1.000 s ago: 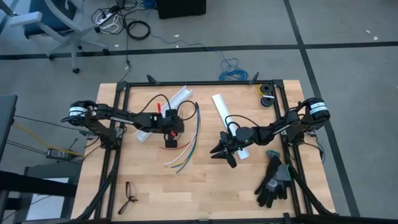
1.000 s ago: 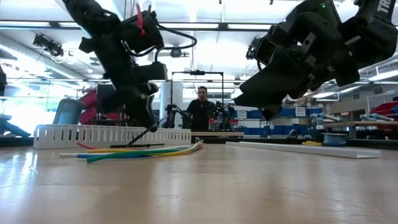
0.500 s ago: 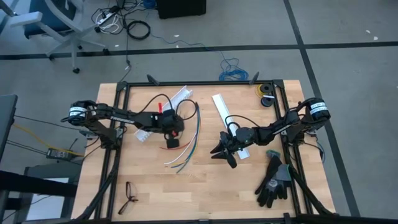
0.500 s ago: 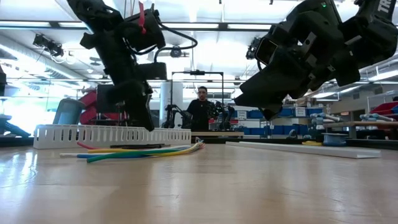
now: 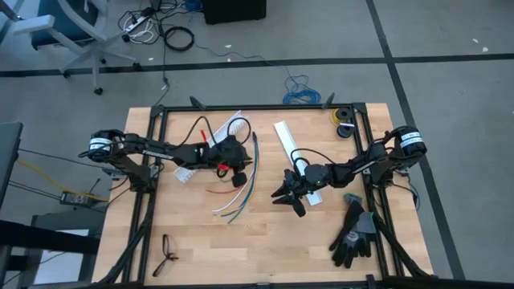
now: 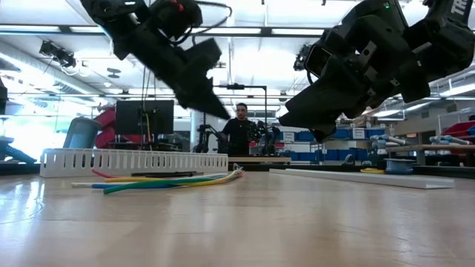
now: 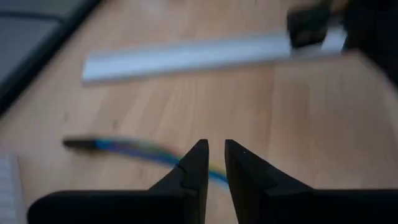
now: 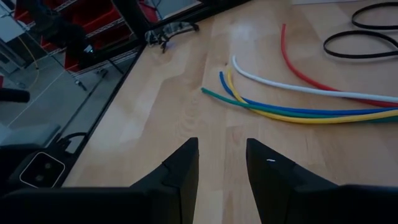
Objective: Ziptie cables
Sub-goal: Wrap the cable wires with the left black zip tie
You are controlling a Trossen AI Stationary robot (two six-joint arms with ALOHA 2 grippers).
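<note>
The cables (image 5: 254, 170) lie on the table as thin blue, green, yellow, white and red wires. Their dark sheath end (image 7: 79, 144) points toward the far edge. They also show in the low view (image 6: 174, 179) and the right wrist view (image 8: 311, 107). My left gripper (image 5: 238, 177) hangs above them, tipped toward the right, its fingers (image 7: 216, 149) open by a narrow gap with nothing between them. My right gripper (image 5: 289, 197) hovers to the right of the wires' loose ends, open and holding nothing (image 8: 222, 149).
A white slotted channel (image 6: 133, 160) lies at the far left and a long white strip (image 5: 295, 159) beside my right arm. A thin black strip (image 6: 159, 174) rests beside the wires. Black gloves (image 5: 353, 233), glasses (image 5: 166, 253) and tape rolls (image 5: 344, 120) sit near the edges. A person (image 6: 239, 130) stands beyond the table.
My left gripper rose from the table beside the black strip, moved a little toward the right edge and tipped up from pointing down to slanting level toward the right. The cables and my right arm stayed where they were.
</note>
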